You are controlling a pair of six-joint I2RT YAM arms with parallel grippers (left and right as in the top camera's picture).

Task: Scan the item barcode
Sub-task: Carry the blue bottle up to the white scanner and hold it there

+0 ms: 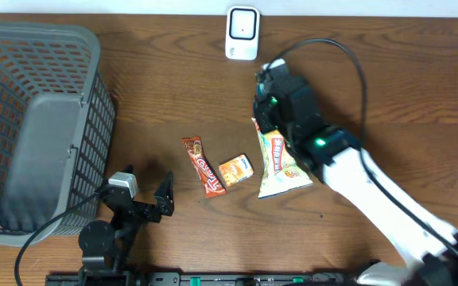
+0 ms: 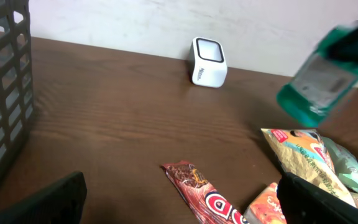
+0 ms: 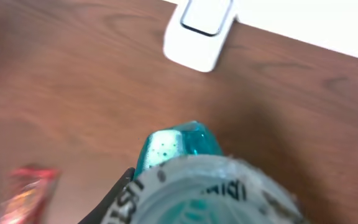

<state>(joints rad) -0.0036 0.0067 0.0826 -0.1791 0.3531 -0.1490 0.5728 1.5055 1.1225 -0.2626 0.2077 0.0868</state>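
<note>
Basket (image 1: 22, 119) sat at the left, unused. Left gripper (image 1: 143, 191) stood wide open near it. Right gripper (image 1: 275, 87) was clamped on the teal bottle (image 2: 319, 74), lifted, near the white scanner (image 1: 242, 33). Best next, probably: turn the barcode toward the scanner window and hold it steady.

Dark brown wood grain on the table (image 1: 165, 87); grey lattice on the basket (image 1: 98, 127); scanner (image 1: 242, 33) white, pale-faced with a dark rim; bar wrapper (image 1: 203, 165) red-brown; small packet (image 1: 234, 171) orange; snack bag (image 1: 281, 179) cream, red-orange print; bottle (image 2: 319, 74) translucent teal.
</note>
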